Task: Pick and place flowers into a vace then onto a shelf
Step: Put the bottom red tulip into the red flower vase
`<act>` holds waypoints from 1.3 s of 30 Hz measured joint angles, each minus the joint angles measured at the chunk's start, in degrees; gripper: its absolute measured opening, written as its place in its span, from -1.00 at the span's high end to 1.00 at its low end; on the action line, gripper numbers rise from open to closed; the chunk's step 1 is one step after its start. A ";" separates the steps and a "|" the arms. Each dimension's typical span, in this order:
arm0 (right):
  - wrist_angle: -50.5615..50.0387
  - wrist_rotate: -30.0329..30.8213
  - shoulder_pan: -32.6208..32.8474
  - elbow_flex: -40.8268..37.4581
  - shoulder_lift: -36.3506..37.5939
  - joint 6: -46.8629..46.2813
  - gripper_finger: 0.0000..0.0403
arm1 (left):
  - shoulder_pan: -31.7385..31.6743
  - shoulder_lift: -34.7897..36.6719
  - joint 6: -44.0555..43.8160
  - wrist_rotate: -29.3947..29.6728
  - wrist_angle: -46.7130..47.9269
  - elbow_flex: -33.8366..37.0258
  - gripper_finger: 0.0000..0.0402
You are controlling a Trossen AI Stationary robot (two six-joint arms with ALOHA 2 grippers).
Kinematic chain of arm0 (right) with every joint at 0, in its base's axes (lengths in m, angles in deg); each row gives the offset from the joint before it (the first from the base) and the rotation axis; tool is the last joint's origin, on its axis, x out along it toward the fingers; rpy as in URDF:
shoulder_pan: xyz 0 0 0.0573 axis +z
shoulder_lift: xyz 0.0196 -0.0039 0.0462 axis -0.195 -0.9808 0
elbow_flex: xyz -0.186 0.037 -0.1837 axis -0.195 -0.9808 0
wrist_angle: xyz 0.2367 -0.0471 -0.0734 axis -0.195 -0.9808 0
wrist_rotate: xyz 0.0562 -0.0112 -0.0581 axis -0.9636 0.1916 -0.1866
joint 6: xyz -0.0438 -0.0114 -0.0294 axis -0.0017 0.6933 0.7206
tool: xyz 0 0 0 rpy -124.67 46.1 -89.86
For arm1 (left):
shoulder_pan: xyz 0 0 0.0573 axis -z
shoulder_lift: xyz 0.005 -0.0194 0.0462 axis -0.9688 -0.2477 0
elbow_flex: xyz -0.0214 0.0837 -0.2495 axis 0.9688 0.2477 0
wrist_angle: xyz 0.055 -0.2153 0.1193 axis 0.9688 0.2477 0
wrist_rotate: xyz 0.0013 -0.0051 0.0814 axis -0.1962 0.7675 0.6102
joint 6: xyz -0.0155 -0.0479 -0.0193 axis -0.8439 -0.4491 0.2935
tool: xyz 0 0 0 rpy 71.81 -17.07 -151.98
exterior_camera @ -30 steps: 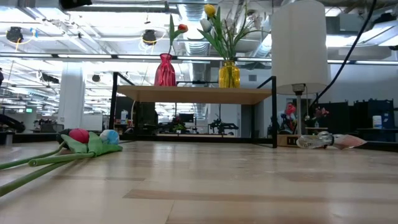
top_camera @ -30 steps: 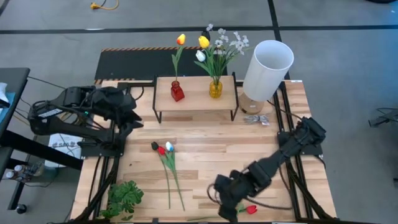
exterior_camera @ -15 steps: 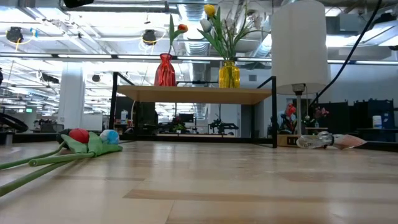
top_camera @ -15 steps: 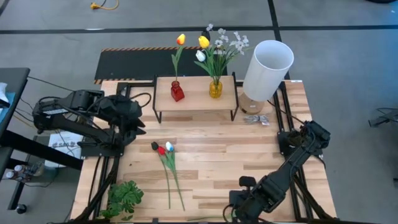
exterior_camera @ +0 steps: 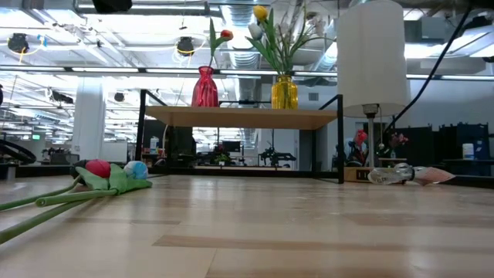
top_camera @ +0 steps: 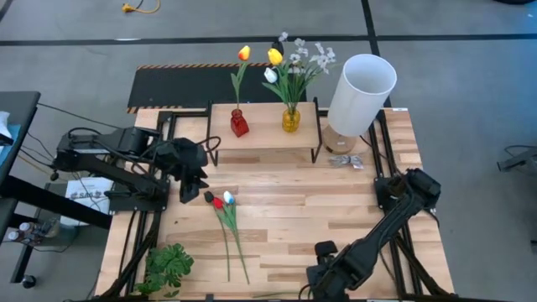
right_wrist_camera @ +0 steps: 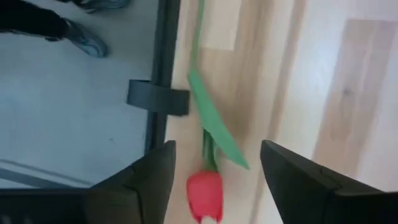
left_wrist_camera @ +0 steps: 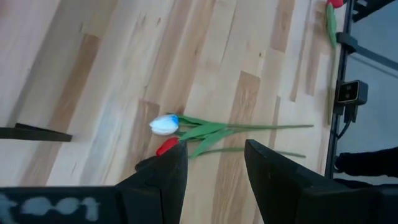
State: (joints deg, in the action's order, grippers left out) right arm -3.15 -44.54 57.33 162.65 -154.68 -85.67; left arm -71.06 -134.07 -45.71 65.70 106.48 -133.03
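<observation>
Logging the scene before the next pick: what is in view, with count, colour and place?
shelf: one, light wood, table's back.
red vase: one, on shelf, holds one tulip.
yellow vase: one, on shelf, holds a bunch.
lamp: one, white shade, right of shelf.
loose tulips: three, red, white, dark, table centre.
red tulip: one, front table edge.
leafy sprig: one, green, front left.
left gripper: open, beside the loose tulips.
right gripper: open, over the red tulip.

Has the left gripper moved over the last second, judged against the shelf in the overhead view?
Yes. The left gripper has swung in from the table's left edge toward the middle, ending below the shelf's left leg, close to the loose tulips, fingers open.
</observation>
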 joint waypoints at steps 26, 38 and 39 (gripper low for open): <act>5.45 -5.49 0.09 0.00 -10.73 -3.08 0.19 | -0.02 -0.84 0.00 1.77 0.08 -0.01 0.26; 4.21 -4.33 -0.35 -0.02 -10.71 -8.40 0.80 | -0.02 -0.84 0.02 1.80 0.08 -0.01 0.26; 4.41 -4.32 -0.37 -0.02 -10.71 -8.40 0.86 | -0.02 -0.84 0.02 1.80 0.08 -0.01 0.26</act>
State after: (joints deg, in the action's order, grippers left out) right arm 1.26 -48.86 56.96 162.63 -165.39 -94.07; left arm -71.08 -134.91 -45.69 67.50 106.56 -133.04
